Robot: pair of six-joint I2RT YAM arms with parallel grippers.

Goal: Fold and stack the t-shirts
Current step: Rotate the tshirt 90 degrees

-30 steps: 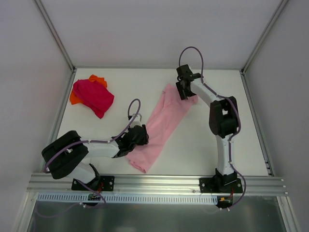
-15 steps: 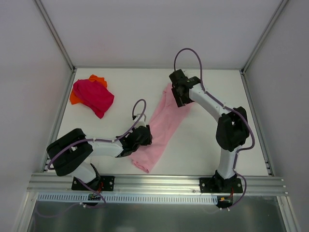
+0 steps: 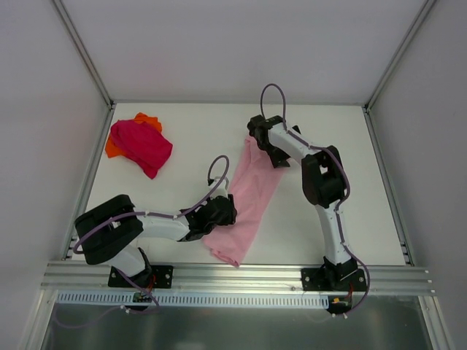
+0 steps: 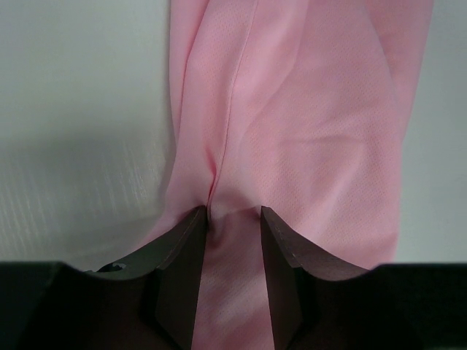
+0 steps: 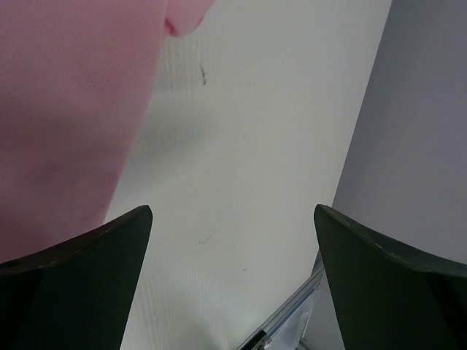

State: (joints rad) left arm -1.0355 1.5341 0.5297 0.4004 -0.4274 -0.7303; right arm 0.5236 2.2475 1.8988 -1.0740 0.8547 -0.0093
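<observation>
A light pink t-shirt lies as a long, loosely folded strip down the middle of the table. My left gripper is at its left edge, near the near end. In the left wrist view that gripper is shut on the light pink t-shirt, with cloth bunched between the fingers. My right gripper hovers at the shirt's far end. It stands wide open with bare table between its fingers, the pink cloth off to the left. A magenta t-shirt lies crumpled on an orange t-shirt at the far left.
The white table is bounded by metal frame rails and grey walls on three sides. In the right wrist view a wall and a rail run close by on the right.
My left gripper has moved right and nearer with the pink cloth, shifting the shirt's near end rightward. The right gripper has swung left over the shirt's far end.
</observation>
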